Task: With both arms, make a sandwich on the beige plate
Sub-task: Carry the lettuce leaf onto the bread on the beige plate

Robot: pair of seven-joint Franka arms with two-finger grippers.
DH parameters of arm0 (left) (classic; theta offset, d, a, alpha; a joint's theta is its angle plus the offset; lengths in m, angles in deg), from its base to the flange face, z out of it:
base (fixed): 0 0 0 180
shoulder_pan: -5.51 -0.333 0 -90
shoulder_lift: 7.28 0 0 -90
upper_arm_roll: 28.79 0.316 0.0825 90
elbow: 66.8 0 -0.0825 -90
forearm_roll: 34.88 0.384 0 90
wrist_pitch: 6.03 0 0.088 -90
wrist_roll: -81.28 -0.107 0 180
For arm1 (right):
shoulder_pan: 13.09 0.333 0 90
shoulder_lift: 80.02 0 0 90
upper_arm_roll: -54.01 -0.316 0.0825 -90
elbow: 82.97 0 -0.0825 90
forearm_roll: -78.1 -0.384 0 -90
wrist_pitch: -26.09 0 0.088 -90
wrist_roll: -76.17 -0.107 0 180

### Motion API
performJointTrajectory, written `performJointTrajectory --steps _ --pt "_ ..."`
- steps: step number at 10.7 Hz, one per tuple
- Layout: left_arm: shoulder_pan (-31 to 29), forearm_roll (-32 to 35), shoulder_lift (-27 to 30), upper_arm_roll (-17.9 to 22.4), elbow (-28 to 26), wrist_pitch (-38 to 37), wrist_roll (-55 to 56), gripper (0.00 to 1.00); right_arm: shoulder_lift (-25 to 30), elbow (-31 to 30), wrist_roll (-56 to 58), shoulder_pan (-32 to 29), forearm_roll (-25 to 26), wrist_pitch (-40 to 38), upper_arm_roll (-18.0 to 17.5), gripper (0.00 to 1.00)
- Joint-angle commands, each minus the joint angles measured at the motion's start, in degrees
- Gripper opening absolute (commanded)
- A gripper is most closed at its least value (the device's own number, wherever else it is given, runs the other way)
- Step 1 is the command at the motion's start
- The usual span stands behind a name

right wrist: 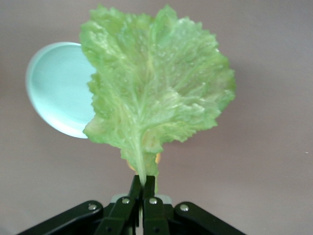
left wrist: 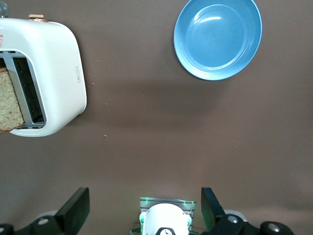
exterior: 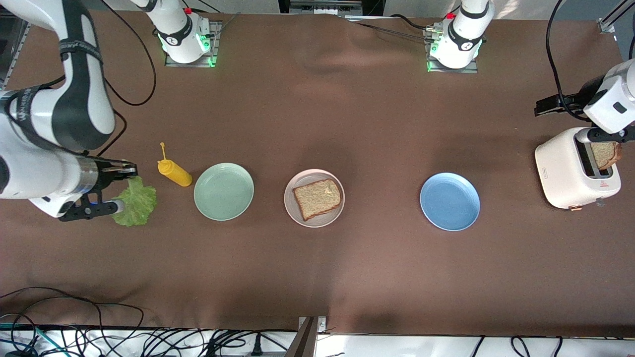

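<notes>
From the front I see one bread slice (exterior: 317,199) lying on the beige plate (exterior: 290,208), mid-table. My right pincer (exterior: 121,187) pinches the lettuce (exterior: 135,201) by its stem, near the mustard bottle (exterior: 173,172).

Left wrist: the left pincer (left wrist: 145,210) hangs open above the table, near the toaster (left wrist: 54,73); that arm waits.

Right wrist: the leaf droops, so I'd carry it level and lower it flat onto the bread.

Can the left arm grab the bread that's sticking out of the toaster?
Probably yes. The left gripper is open above the toaster, and the bread slice pokes out of its slot with nothing covering it.
</notes>
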Motion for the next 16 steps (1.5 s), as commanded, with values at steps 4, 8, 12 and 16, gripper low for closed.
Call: performJointTrajectory --steps 4,8,12,16 --pt "-0.39 0.99 0.11 -0.26 -0.21 -1.27 -0.01 1.0 -3.71 2.15 -39.41 12.73 -7.24 5.41 -6.53 0.0" --pt "-0.47 0.99 -0.16 -0.08 -0.13 -2.23 -0.28 1.0 -10.47 1.8 -68.17 20.47 -15.43 22.98 -6.62 0.0" --pt "-2.41 1.17 -0.68 0.0 0.14 -2.33 -0.37 1.0 -17.77 1.54 -78.93 25.74 -15.88 37.68 -6.62 0.0" --pt "-2.41 0.99 -0.68 -0.08 0.05 -2.33 -0.45 1.0 -19.19 -0.04 -83.09 27.95 -15.01 43.13 -6.45 0.0"
